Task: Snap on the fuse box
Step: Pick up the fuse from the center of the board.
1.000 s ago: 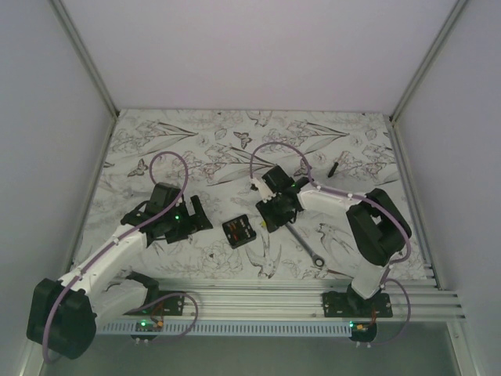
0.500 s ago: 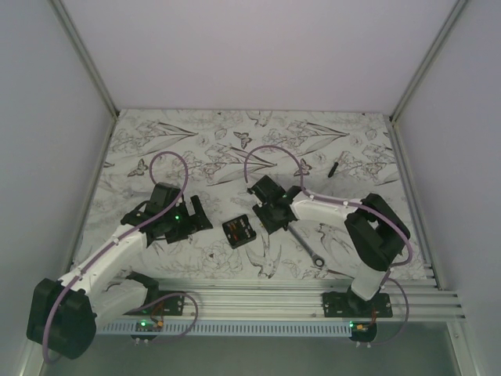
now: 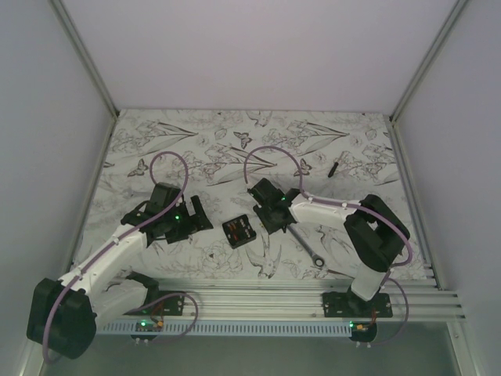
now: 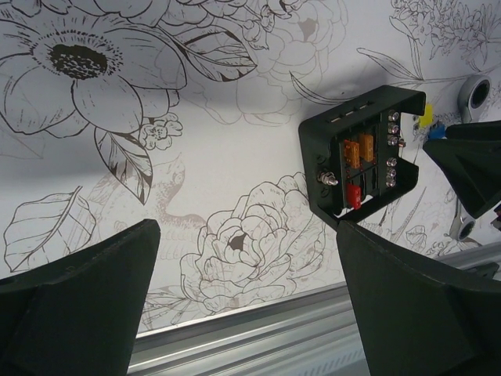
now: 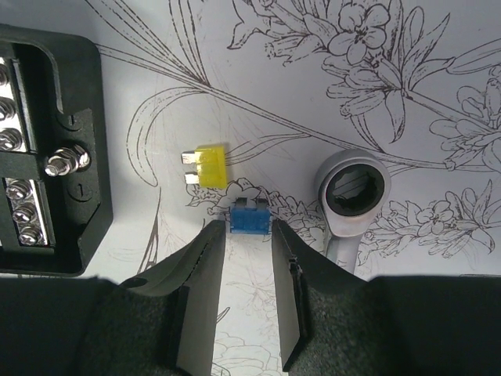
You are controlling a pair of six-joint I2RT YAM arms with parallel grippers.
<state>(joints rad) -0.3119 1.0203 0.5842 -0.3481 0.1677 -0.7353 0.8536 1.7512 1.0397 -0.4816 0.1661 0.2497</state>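
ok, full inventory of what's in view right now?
fuse box: 1, black, orange and red fuses inside, mid-table between the arms
yellow fuse: 1, yellow, loose on the cloth beside the fuse box
blue fuse: 1, blue, loose next to the yellow fuse
wrench: 1, silver, right of the fuse box
stick: 1, black, thin, far right of the table
cloth: 1, white with black floral print, covers the table
rail: 1, aluminium, near edge
left gripper: 1, black, open wide, left of the fuse box
right gripper: 1, black, jaws apart, tips either side of the blue fuse
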